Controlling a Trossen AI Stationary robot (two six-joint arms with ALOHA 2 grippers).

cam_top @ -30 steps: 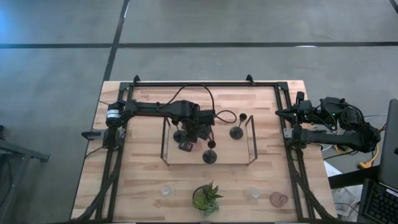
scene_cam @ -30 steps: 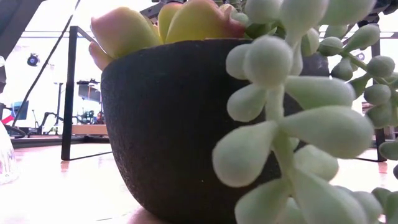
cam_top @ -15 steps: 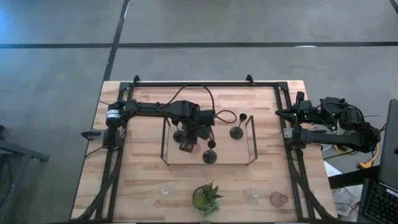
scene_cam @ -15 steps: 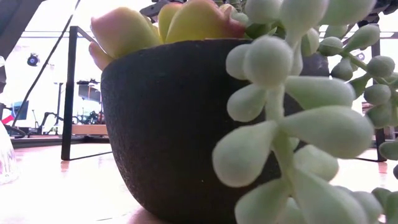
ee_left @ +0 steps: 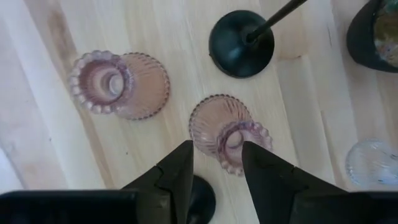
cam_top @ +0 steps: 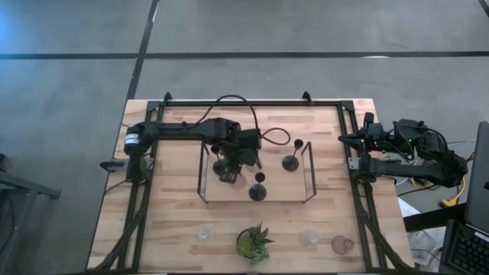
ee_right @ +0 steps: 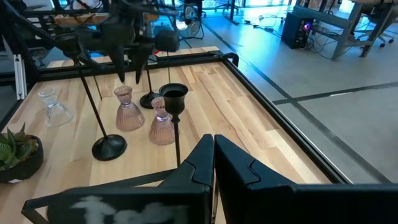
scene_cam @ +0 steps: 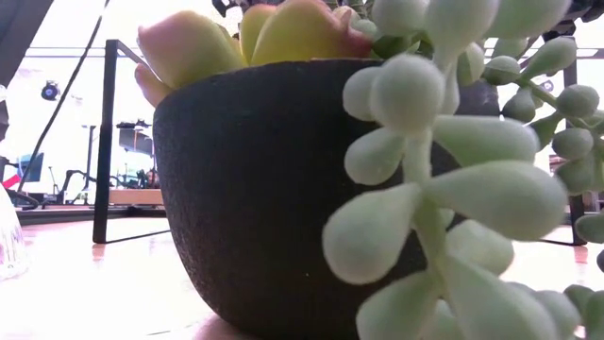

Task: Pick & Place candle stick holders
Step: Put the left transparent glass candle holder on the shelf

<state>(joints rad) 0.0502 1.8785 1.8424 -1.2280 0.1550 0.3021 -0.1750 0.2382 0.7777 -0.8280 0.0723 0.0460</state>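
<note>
Hovering over the wooden tray (cam_top: 306, 191), the left gripper (ee_left: 217, 146) has its fingers (ee_left: 180, 171) spread and is holding nothing. From the wrist camera it points down at a pink glass holder (ee_left: 230, 130); the right wrist view shows it hanging clear above the glass, not touching.

- Second pink holder (ee_left: 118, 84) stands just beside the first, both upright on the tray.
- Black holders, all on the tray: one base (ee_left: 241, 43) near the pink pair, another (cam_top: 290, 160) toward the tray's right side, a third (cam_top: 257, 191) at its front edge.
- Third pink holder (cam_top: 341, 244) sits off the tray, at the table's front right.
- Two clear glass holders on the bare table – one (cam_top: 203, 233) left of the potted plant (cam_top: 254, 243), one (cam_top: 309, 237) right of it, between the plant and the lone pink one.

Right gripper (ee_right: 214, 143) is parked at the table's right edge, well apart from the tray, fingers pressed together with nothing between them.

Low view is mostly blocked by the plant's dark pot – only a tray frame post and the edge of a clear holder show beside it.
</note>
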